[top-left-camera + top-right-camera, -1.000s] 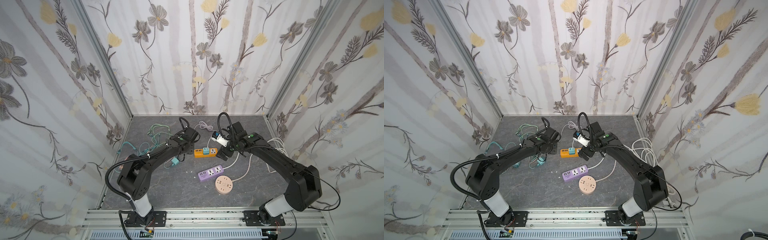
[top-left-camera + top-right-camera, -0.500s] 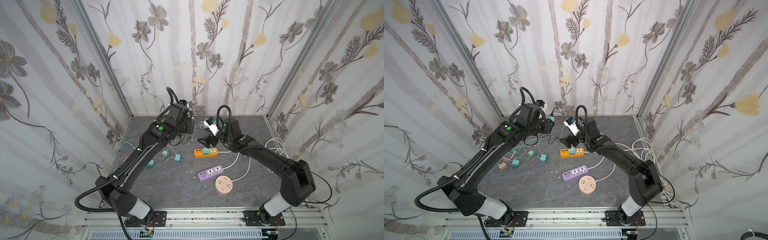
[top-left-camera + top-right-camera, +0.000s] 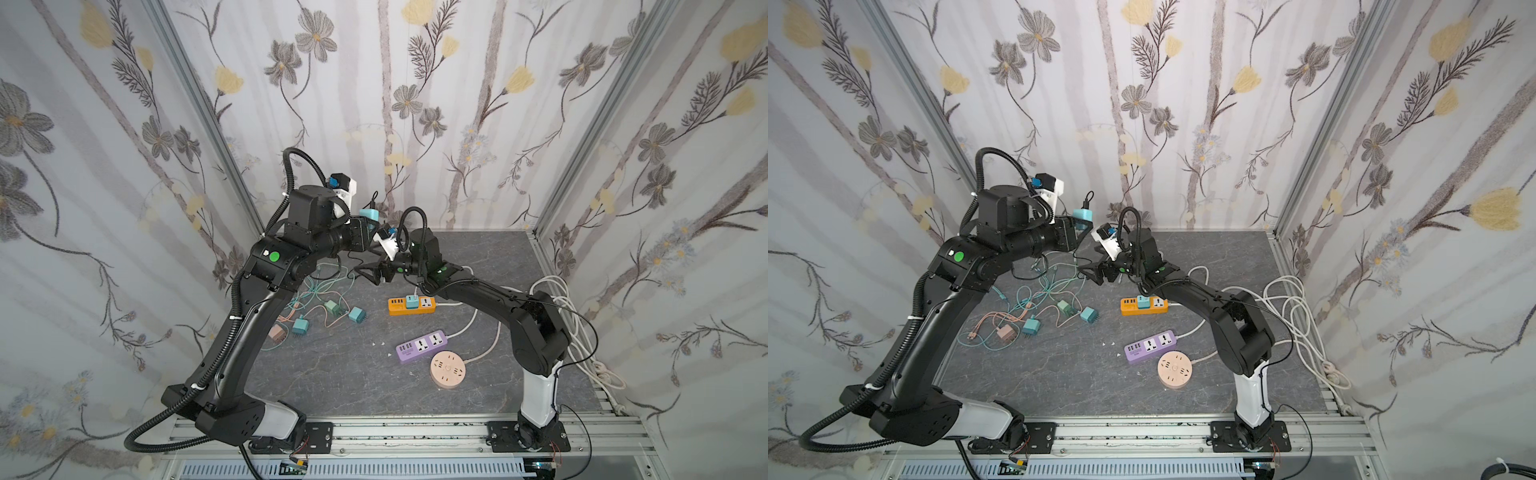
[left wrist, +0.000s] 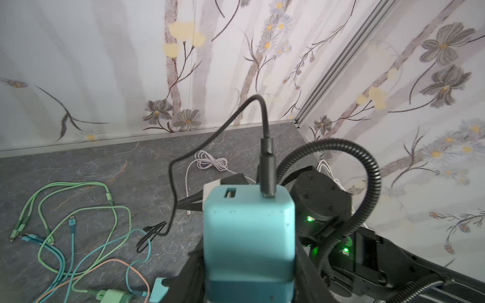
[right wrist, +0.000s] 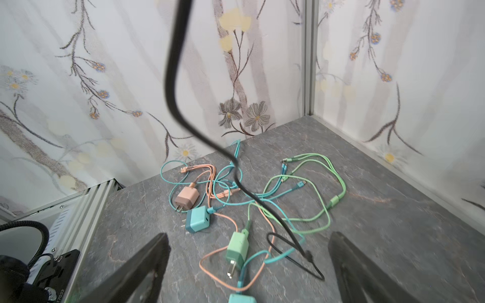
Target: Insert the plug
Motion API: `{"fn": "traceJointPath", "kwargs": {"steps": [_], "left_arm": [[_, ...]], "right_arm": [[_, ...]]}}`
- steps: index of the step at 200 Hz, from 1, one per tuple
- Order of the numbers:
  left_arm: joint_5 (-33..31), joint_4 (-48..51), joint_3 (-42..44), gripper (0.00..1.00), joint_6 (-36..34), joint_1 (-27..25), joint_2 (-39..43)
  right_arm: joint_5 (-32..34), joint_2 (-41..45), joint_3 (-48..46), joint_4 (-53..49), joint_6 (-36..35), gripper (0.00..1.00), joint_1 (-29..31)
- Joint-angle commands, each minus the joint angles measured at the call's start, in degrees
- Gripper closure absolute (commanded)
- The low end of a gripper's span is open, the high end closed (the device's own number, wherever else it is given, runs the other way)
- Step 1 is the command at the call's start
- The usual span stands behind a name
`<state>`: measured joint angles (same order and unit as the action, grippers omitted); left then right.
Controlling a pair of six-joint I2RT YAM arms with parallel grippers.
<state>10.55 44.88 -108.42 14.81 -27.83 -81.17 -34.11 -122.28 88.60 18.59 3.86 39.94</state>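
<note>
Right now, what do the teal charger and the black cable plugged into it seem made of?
The teal charger: likely moulded plastic, matte; smooth faces, rounded edges, no glare. The black cable: probably rubbery or braided sheath, dull; curves softly, texture too fine to tell.

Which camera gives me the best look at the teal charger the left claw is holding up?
The left wrist view: the teal charger sits large and close, its port face showing, with the black cable plugged in. In both top views the charger is small. The right wrist view shows only the hanging cable.
</note>
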Motion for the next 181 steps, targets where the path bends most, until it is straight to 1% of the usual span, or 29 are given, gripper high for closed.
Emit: {"fn": "traceJointPath", "kwargs": {"steps": [1, 10, 14, 20, 26, 31, 32, 38, 44, 46, 51, 52, 66, 71, 79, 87, 105, 109, 124, 134, 145, 161, 175, 181], "left_arm": [[5.1, -0.7, -2.3, 1.0, -0.6, 1.8, 1.2], [6.5, -0.3, -3.2, 1.0, -0.6, 2.6, 1.4], [7.0, -0.1, -3.9, 1.0, -0.6, 2.9, 1.5], [7.5, 0.3, -4.5, 1.0, -0.7, 3.2, 1.8], [7.6, 0.8, -5.1, 1.0, -0.8, 3.5, 2.0], [7.5, 1.0, -5.5, 1.0, -1.0, 3.8, 2.3], [7.5, 1.1, -5.6, 1.0, -1.0, 3.9, 2.4], [7.3, 1.3, -5.7, 1.0, -1.0, 4.3, 2.9], [6.8, 1.2, -5.6, 1.0, -1.1, 4.7, 3.7], [6.5, 1.2, -5.6, 1.0, -1.2, 4.8, 3.9], [6.1, 1.3, -5.4, 1.0, -1.4, 5.0, 4.6], [6.1, 1.3, -5.4, 1.0, -1.4, 5.1, 4.7], [6.3, 1.4, -5.4, 1.0, -1.5, 5.7, 6.3], [6.3, 1.5, -5.4, 1.0, -1.5, 5.9, 6.8], [5.9, 1.8, -5.5, 1.0, -1.9, 6.0, 7.7], [4.8, 2.3, -5.5, 1.0, -2.4, 6.1, 8.5], [0.5, 3.7, -4.9, 1.0, -3.8, 6.5, 8.8], [-0.1, 3.9, -4.6, 1.0, -3.9, 6.6, 10.2], [-0.6, 3.9, -3.4, 1.0, -3.9, 6.7, 10.5], [0.1, 3.2, -2.3, 1.0, -3.5, 6.7, 10.6], [1.5, 2.4, -1.1, 1.0, -3.4, 6.7, 10.4], [5.2, 2.6, -0.6, 1.0, -3.3, 6.6, 9.5], [8.5, 3.0, -0.1, 1.0, -3.2, 6.1, 9.2], [9.2, 3.1, 0.2, 1.0, -3.2, 5.6, 7.6]], "right_arm": [[0.8, -4.6, 6.4, 2.1, 1.4, 0.06, 1.9], [3.7, -6.6, 9.0, 1.8, 1.1, 0.07, 3.1], [6.6, -7.7, 10.7, 1.3, 0.8, 0.08, 3.7], [9.1, -8.7, 12.3, 0.7, 0.5, 0.08, 4.2], [11.6, -10.0, 14.2, 0.3, -0.1, 0.1, 4.3], [13.0, -10.9, 15.5, 0.2, -0.4, 0.14, 4.3], [13.2, -11.1, 15.8, 0.2, -0.4, 0.15, 5.2], [14.0, -12.0, 17.2, 0.0, -0.4, 0.23, 6.3], [14.5, -12.6, 18.5, 0.1, 0.0, 0.38, 6.6], [14.6, -12.7, 18.6, 0.1, 0.1, 0.39, 6.6], [14.8, -12.8, 19.1, 0.9, 0.9, 0.51, 6.6], [14.8, -12.8, 19.1, 0.9, 0.9, 0.51, 6.6], [14.6, -13.1, 20.6, 2.0, 2.1, 0.7, 6.6], [14.6, -13.3, 21.5, 1.5, 2.1, 0.8, 6.7], [13.3, -13.4, 23.7, 0.1, 2.1, 0.93, 6.7], [11.4, -12.8, 24.9, -0.9, 3.0, 1.0, 6.9], [4.3, -9.3, 25.9, 1.0, 7.5, 1.0, 7.7], [3.3, -8.5, 25.8, 2.0, 8.3, 1.0, 8.1], [2.3, -5.9, 25.8, 3.3, 10.8, 1.0, 8.9], [3.1, -4.8, 25.5, 2.2, 12.2, 1.0, 8.7], [4.3, -3.9, 24.5, 0.1, 12.0, 1.0, 8.1], [5.9, -1.9, 21.3, -3.7, 10.7, 1.0, 6.6], [6.5, 0.7, 17.6, -7.1, 11.7, 1.0, 5.2], [6.3, 2.1, 15.7, -8.3, 12.0, 1.0, 2.6]]}}
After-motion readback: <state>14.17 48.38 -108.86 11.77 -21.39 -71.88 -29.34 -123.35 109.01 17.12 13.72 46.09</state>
